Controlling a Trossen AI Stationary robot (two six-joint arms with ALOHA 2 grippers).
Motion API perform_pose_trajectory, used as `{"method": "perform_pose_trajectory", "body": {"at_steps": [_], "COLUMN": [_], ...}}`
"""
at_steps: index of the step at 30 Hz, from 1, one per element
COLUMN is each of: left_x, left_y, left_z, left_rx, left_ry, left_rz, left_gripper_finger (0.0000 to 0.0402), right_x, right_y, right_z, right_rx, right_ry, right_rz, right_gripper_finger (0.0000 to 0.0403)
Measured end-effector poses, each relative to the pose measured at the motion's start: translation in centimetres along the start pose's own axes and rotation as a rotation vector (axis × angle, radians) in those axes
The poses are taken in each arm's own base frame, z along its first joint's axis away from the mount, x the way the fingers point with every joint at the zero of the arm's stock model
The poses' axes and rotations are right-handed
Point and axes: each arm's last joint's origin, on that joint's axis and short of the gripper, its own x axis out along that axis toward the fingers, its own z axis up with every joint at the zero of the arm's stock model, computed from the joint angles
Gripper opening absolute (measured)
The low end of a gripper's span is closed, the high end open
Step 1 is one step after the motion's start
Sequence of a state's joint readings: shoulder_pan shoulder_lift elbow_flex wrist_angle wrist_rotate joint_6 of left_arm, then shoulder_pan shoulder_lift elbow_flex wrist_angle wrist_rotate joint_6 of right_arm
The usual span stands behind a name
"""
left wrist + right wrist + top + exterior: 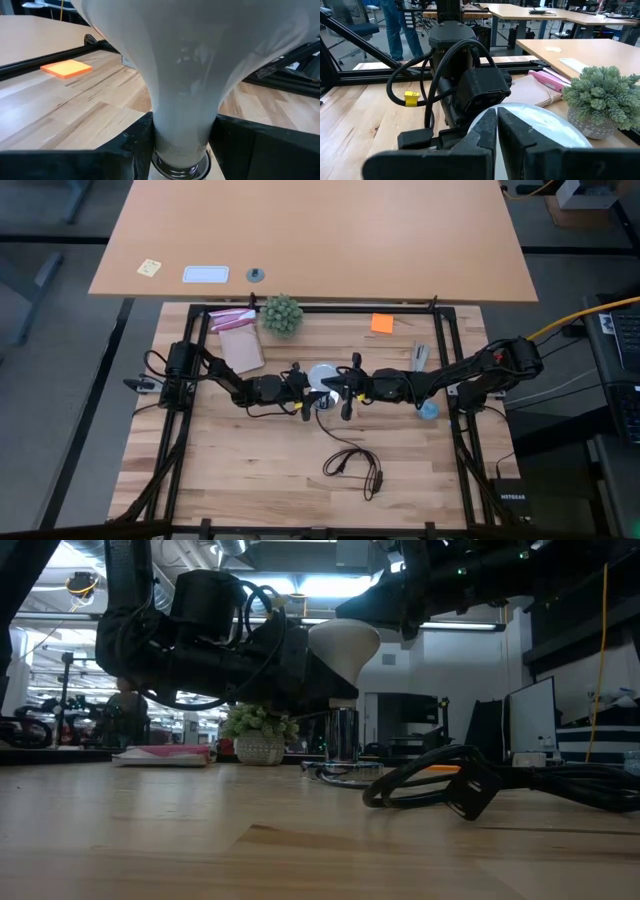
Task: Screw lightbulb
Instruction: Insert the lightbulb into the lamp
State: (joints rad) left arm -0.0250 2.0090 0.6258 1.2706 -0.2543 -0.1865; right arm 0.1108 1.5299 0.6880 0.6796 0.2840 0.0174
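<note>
Two dark robot arms meet at the middle of a pale wooden table, seen from straight above, with the lightbulb (322, 376) between them. The left gripper (300, 387) clamps the bulb's narrow neck, its two fingers (131, 145) pressed to either side just above the greyish screw thread, so the dome stands upward and the thread points down; that is the grip you would want for turning a bulb into a holder. The table-level view shows why: the bulb (343, 650) sits upright over a silvery socket (343, 735) standing on the table, apparently with its base entering the socket, though how far the thread has gone in I cannot tell. The right gripper (347, 390) hovers just beside and above the dome with its fingers (481, 134) pinched together on nothing; it seems to be waiting or steadying rather than holding. Only the overhead view gives the layout: a small green plant (281, 314) and a pink notebook (233, 320) behind, an orange sticky note (381, 323) to the back right, a black cord (352, 465) coiled in front, and a small light-blue object (429, 410) near the right arm. Only the left wrist view shows the grip on the neck close up. The right wrist view alone shows the top of the white dome (540, 130) and the left arm's wrist behind it, plus a person's legs in the room beyond.
</note>
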Motion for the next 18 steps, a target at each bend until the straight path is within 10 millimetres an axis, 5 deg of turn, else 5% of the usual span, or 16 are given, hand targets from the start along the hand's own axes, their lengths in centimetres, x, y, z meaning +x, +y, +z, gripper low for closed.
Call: {"method": "perform_pose_trajectory", "body": {"at_steps": [18], "left_x": [-0.04], "left_y": [-0.02], "left_z": [-0.09], "left_rx": [0.124], "left_ry": [0.005], "left_rz": [-0.004], "left_gripper_finger": [0.0156], "right_x": [-0.05], "right_y": [0.42], "right_z": [-0.09], "right_rx": [-0.004], "right_ry": [0.021], "right_rz": [0.138], "right_gripper_finger": [0.0021]}}
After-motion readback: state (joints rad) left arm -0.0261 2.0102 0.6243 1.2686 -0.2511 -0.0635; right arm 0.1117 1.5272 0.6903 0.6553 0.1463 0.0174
